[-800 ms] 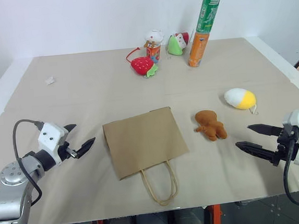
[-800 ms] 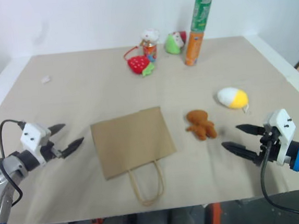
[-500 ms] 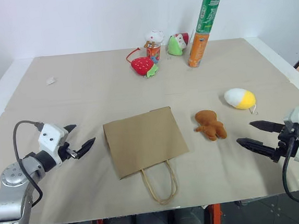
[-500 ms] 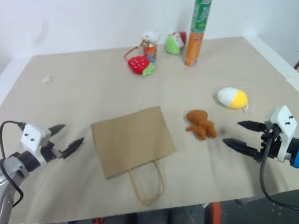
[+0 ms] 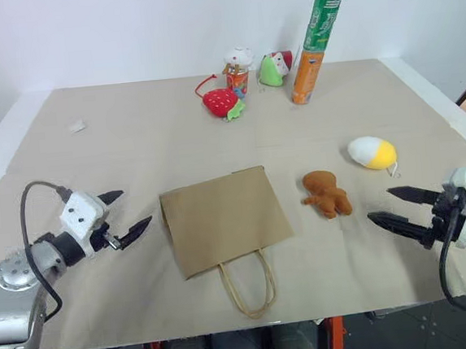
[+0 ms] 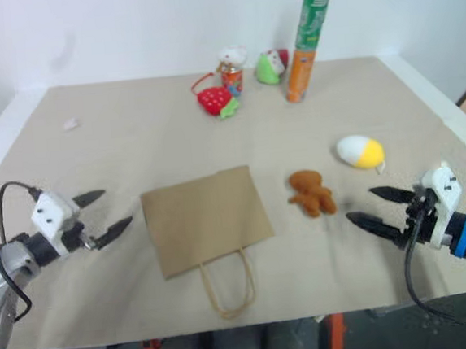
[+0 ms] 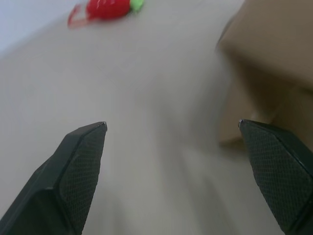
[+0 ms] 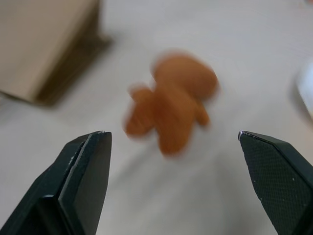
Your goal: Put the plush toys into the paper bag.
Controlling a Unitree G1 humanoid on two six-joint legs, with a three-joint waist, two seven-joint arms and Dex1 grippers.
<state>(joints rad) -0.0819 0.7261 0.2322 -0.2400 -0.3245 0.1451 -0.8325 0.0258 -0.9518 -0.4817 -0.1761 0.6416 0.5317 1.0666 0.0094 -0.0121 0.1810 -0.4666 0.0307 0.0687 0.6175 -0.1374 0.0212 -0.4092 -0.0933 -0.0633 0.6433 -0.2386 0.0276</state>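
The paper bag (image 5: pixel 225 218) lies flat mid-worktop (image 5: pixel 131 134), handles toward the near edge. The orange-brown bear (image 5: pixel 326 193) sits just right of it, the egg-shaped toy (image 5: pixel 372 152) farther right. Both claws gape wide and empty: left claw (image 5: pixel 130 214) left of the bag, right claw (image 5: pixel 393 208) near the bear.

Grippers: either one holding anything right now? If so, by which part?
Nothing is held. The left end effector is open beside the paper bag; the right end effector is open, short of the orange-brown bear.
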